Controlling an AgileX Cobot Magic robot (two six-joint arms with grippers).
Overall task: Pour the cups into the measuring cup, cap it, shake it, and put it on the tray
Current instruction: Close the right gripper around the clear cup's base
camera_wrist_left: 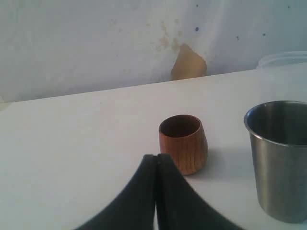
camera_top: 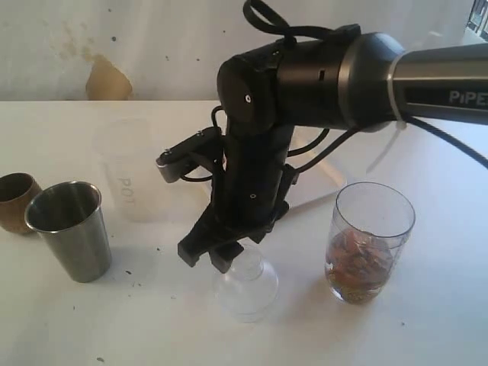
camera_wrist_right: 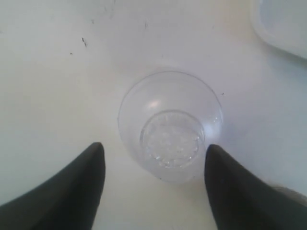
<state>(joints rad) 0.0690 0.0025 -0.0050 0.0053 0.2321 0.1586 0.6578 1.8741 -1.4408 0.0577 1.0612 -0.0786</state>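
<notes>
My right jaws spread, straddling the upturned clear cup (camera_wrist_right: 170,129) on the desk (camera_wrist_right: 48,96). My left jaws pressed together, empty, brown cup (camera_wrist_left: 183,143) just ahead.

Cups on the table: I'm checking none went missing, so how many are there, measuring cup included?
5: brown cup at far left, steel tumbler beside it, frosted cup behind, upturned clear cup below the right jaws, measuring cup at right. The right arm may hide more.
</notes>
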